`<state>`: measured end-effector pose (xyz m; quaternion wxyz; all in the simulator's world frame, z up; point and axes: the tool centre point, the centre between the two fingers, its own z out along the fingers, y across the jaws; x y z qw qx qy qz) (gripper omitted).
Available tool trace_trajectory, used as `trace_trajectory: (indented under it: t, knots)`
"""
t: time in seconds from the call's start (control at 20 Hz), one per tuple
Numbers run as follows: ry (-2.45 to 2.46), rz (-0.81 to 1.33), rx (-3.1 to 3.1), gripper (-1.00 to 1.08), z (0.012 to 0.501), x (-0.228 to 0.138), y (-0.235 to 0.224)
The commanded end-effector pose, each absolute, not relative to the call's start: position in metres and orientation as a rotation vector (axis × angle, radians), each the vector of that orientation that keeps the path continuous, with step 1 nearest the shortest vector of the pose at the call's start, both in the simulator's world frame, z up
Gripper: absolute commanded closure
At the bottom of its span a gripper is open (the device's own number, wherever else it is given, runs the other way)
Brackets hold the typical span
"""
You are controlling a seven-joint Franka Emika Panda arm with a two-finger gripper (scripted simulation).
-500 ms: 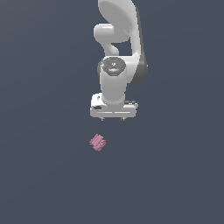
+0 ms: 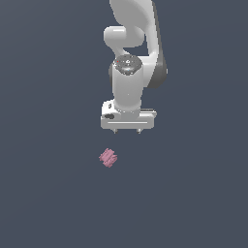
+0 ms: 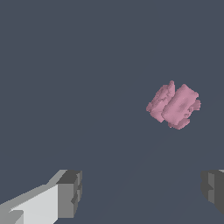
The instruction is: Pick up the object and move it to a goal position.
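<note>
One pink knobbly block is lying alone on the dark floor, apart from and to the exterior view's left of the gripper, whose jaws are hanging wide open and empty, presumably readying a grasp

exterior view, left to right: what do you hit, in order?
pink piece → gripper. The piece lies alone on the dark surface, lower in the picture than the gripper and toward the exterior view's left of it; nothing else is in view.
</note>
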<state>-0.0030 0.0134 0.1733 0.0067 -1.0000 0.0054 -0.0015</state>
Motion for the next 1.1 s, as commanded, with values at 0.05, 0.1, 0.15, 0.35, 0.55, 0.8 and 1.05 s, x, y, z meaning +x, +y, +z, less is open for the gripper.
trace_trajectory:
  t: [0.05,0.1,0.15,0.35,0.55,0.8,1.05]
  knots:
    - [0.014,-0.013,-3.126,-0.92,0.176,-0.002,0.015]
    - [0.019,-0.011,-3.127,-0.92,0.175,-0.002,0.014]
    - [0.026,-0.01,-3.127,-0.92,0.174,-0.001,0.013]
    - [0.085,-0.01,-3.124,-0.92,0.17,0.003,0.009]
    - [0.191,-0.007,-3.119,-0.92,0.162,0.01,0.0]
    - [0.385,-0.003,-3.101,-0.92,0.146,0.023,-0.017]
    - [0.633,0.0,-3.064,-0.92,0.125,0.037,-0.039]
